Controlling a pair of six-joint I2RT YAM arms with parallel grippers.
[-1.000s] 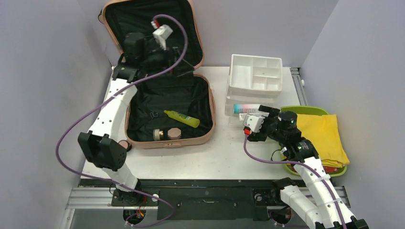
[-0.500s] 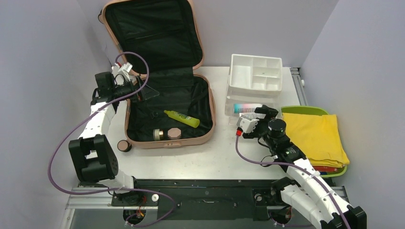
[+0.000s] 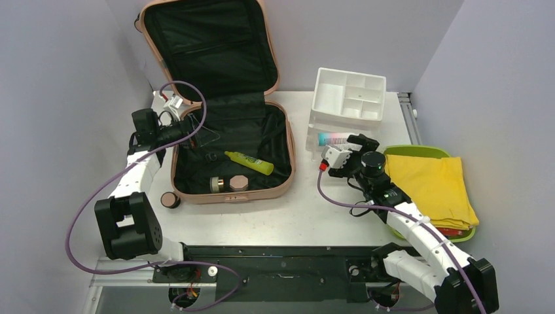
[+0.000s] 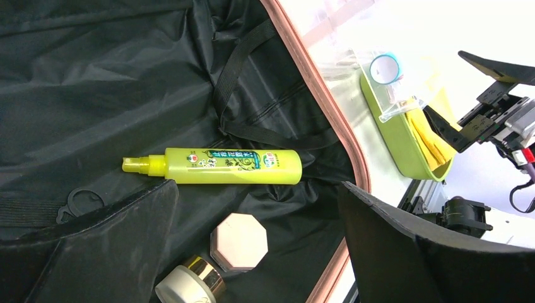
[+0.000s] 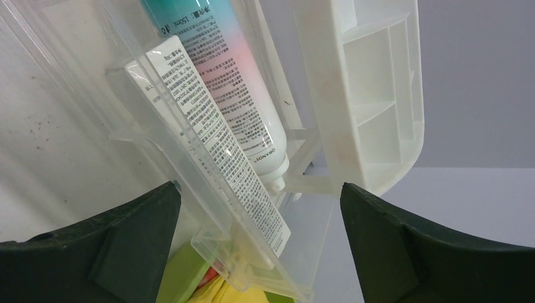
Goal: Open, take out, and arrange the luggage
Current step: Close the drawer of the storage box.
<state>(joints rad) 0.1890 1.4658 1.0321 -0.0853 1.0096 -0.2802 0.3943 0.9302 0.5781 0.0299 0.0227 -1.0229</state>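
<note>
The pink luggage [image 3: 292,154] lies open at the back left, its black-lined lid [image 3: 209,39] upright against the wall. In its base lie a yellow-green spray bottle [image 3: 249,163] [image 4: 227,166], an octagonal pink jar [image 3: 239,182] [image 4: 238,241] and a gold-banded jar [image 3: 216,184] [image 4: 189,284]. My left gripper [image 3: 199,134] [image 4: 257,189] hangs open over the base's left side, holding nothing. My right gripper [image 3: 349,152] [image 5: 257,189] is open at a clear drawer [image 5: 252,252] that holds a pastel tube [image 3: 335,139] [image 5: 236,82]; the drawer's corner sits between the fingers, being pushed back by the gripper.
A white compartmented organizer [image 3: 350,96] [image 5: 372,95] sits on top of the clear drawer unit. A lime-green tray [image 3: 419,152] with a yellow cloth [image 3: 435,186] is at the right edge. A small round jar [image 3: 170,199] stands on the table left of the luggage's front.
My left gripper has come down from the lid to the left side of the luggage base. My right gripper has moved back and left, closer to the clear drawer.
</note>
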